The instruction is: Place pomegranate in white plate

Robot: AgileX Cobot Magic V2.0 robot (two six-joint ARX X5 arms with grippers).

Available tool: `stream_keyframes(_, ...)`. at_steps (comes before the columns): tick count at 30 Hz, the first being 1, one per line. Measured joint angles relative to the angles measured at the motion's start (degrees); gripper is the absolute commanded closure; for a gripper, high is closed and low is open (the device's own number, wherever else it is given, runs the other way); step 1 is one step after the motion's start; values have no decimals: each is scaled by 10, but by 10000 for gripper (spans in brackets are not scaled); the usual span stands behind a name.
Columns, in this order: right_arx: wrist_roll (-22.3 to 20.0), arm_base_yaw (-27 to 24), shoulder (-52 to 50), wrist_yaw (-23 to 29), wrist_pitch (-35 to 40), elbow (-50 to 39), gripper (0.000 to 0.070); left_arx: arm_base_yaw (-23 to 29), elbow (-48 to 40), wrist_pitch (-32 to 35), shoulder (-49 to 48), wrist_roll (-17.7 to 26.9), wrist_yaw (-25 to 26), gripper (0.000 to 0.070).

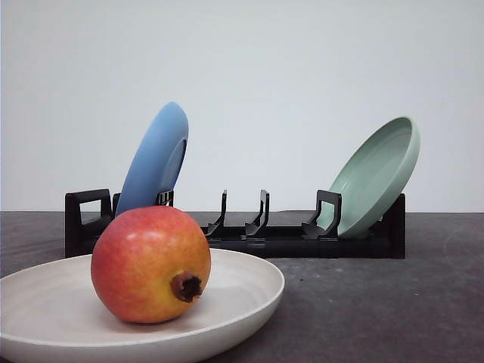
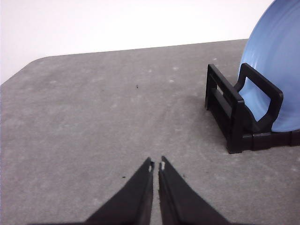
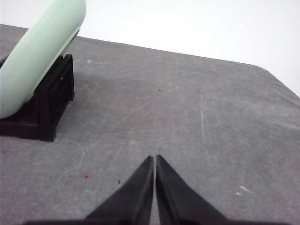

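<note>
We see the pomegranate (image 1: 150, 264) resting in the white plate (image 1: 242, 280), clear of both pairs of fingers, left (image 2: 156, 166) and right (image 3: 154, 159), pressed together over bare worktop (image 3: 187, 117).

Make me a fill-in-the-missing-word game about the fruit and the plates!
1. The pomegranate sits in the ____ plate.
2. The blue plate leans in a ____ rack.
3. At the rack's other end leans a pale ____ plate.
4. The left hand and right hand are both ____ and hold nothing.

Missing words: white; black; green; shut
</note>
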Motion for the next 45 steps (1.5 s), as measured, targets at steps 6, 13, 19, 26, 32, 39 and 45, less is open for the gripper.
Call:
stream_keyframes(6, 0, 0, 0, 0, 0, 0, 698, 0, 0, 0, 0, 0, 0, 700)
stream_keyframes(13, 0, 0, 0, 0, 0, 0, 698, 0, 0, 0, 0, 0, 0, 700)
stream_keyframes(19, 0, 0, 0, 0, 0, 0, 699, 0, 0, 0, 0, 0, 0, 700)
stream_keyframes(26, 0, 0, 0, 0, 0, 0, 699, 0, 0, 0, 0, 0, 0, 700)
stream_keyframes(32, 0, 0, 0, 0, 0, 0, 698, 0, 0, 0, 0, 0, 0, 700)
stream_keyframes(39, 0, 0, 0, 0, 0, 0, 698, 0, 0, 0, 0, 0, 0, 700)
stream_keyframes(45, 0, 0, 0, 0, 0, 0, 698, 0, 0, 0, 0, 0, 0, 700)
